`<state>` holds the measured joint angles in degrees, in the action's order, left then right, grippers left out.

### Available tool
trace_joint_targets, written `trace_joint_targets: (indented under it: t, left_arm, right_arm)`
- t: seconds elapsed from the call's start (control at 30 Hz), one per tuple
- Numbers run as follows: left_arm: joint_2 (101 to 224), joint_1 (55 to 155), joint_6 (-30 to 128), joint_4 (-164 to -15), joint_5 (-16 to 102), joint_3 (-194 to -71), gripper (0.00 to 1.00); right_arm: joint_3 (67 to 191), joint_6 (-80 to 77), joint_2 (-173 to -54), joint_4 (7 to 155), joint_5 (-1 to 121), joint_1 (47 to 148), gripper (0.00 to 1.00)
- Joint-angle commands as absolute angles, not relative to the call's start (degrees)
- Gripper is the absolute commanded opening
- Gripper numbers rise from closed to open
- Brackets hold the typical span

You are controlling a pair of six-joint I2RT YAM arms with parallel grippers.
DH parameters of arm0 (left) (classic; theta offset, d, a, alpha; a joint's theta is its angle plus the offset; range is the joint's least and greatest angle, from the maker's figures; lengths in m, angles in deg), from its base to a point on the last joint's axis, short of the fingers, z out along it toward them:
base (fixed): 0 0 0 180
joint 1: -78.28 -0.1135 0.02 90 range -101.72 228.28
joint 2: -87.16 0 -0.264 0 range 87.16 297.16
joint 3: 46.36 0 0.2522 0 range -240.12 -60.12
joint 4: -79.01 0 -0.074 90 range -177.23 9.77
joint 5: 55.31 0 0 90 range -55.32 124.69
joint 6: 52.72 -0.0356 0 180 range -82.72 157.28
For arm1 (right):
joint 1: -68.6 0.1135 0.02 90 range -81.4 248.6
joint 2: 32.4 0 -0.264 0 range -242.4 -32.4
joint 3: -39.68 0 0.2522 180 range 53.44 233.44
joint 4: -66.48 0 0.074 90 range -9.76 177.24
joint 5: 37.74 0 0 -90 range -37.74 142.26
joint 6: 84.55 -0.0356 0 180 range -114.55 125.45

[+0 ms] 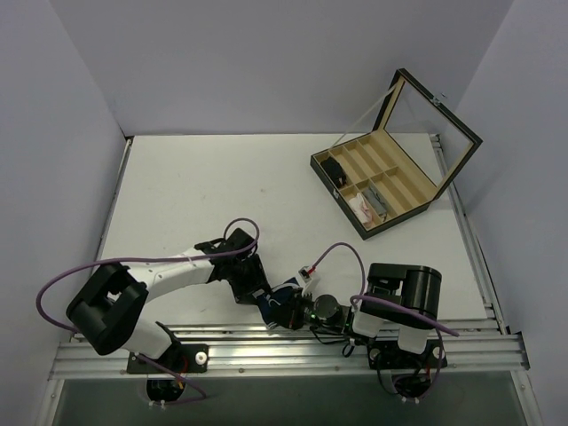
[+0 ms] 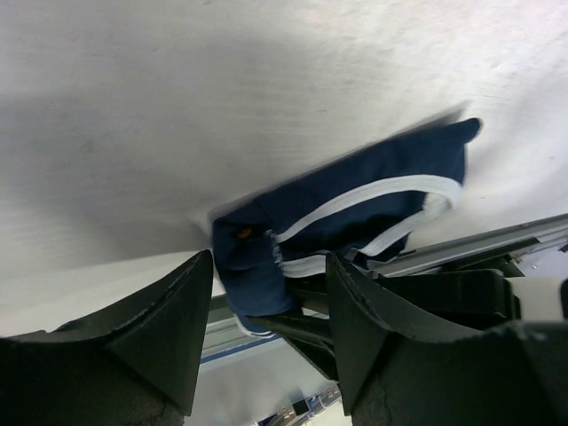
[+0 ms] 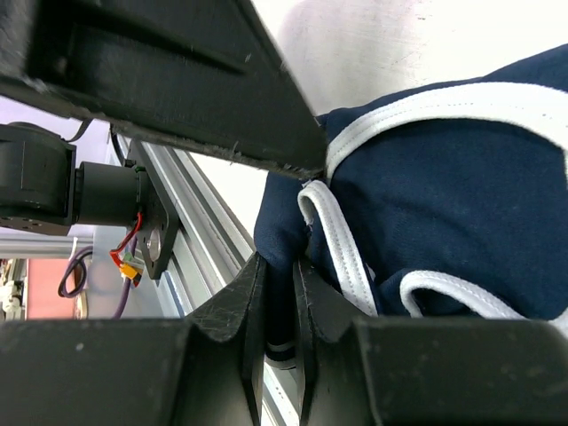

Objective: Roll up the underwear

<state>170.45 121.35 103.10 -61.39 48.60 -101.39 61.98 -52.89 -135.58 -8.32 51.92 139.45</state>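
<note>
The underwear (image 1: pixel 286 291) lies at the near edge of the table (image 1: pixel 177 195), low and centre in the top view, between the two grippers and just above the rail (image 1: pixel 266 342). It is bunched rather than flat, with white trim looping across the navy cloth.

The right gripper (image 3: pixel 280 266) is closed almost fully on a fold at the garment's edge. At bottom centre of its wrist view, thin cloth fills the narrow gap between the fingers. That pinch likely anchors one end so the cloth cannot slide while the other arm works it.

The left gripper (image 2: pixel 271 262) stands wide apart and holds nothing. Its fingers (image 2: pixel 169 328) frame the bunched corner at lower centre of its view, one on each side; whether they touch it I cannot tell. It seems placed to take the free cloth and turn it over the pinned end. No tight roll shows, so the rolling looks unfinished.

The box (image 1: pixel 382 177) sits open at upper right, well apart.
</note>
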Motion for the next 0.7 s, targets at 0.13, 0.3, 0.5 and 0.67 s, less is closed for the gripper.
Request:
trace_joint_targets:
  t: [0.13,0.3,0.5,0.67]
  left_arm:
    - [166.5,122.6,107.2,-47.7,41.5,-104.4,0.63]
    - [166.7,122.8,108.7,-48.0,41.0,-103.1,0.63]
    - [170.6,123.8,110.2,-58.7,43.5,-100.4,0.58]
    - [176.4,124.5,108.7,-60.4,46.1,-102.4,0.17]
  right_arm:
    - [59.8,-51.1,-138.1,6.7,53.2,139.4,0.00]
    - [61.4,-49.9,-137.9,9.4,53.6,139.4,0.00]
    - [62.5,-49.6,-137.5,11.5,53.8,139.2,0.00]
    - [64.1,-49.0,-135.2,15.8,53.7,138.7,0.02]
